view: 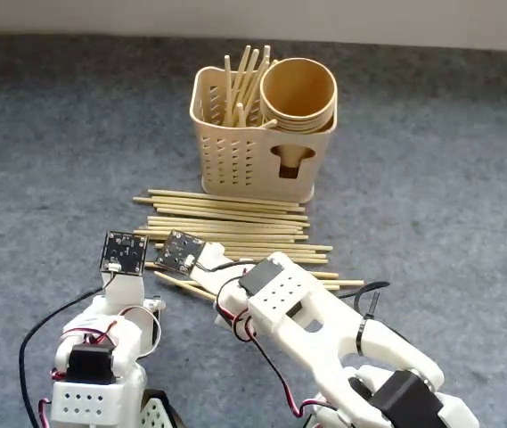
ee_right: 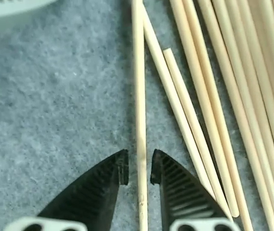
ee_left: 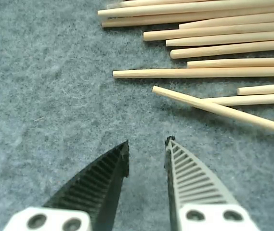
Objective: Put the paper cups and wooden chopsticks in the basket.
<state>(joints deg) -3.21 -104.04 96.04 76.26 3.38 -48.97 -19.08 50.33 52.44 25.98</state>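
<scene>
A cream slotted basket [view: 235, 160] stands on the grey carpet, holding stacked paper cups [view: 298, 94] and several upright chopsticks [view: 246, 76]. Many more wooden chopsticks [view: 235, 223] lie in a loose pile in front of it. My right gripper [ee_right: 139, 168] is open and low over the pile's near edge. Its fingers straddle one chopstick [ee_right: 139, 96] with a thin gap on each side. My left gripper [ee_left: 147, 144] hangs open over bare carpet, with the nearest chopstick [ee_left: 218, 108] a short way ahead of its tips.
The right arm [view: 324, 330] stretches from the lower right toward the pile, and the left arm [view: 102, 348] sits at the lower left. The basket's rim [ee_right: 11, 7] shows beyond the right gripper. Bare carpet [view: 57, 178] lies to the left of the pile.
</scene>
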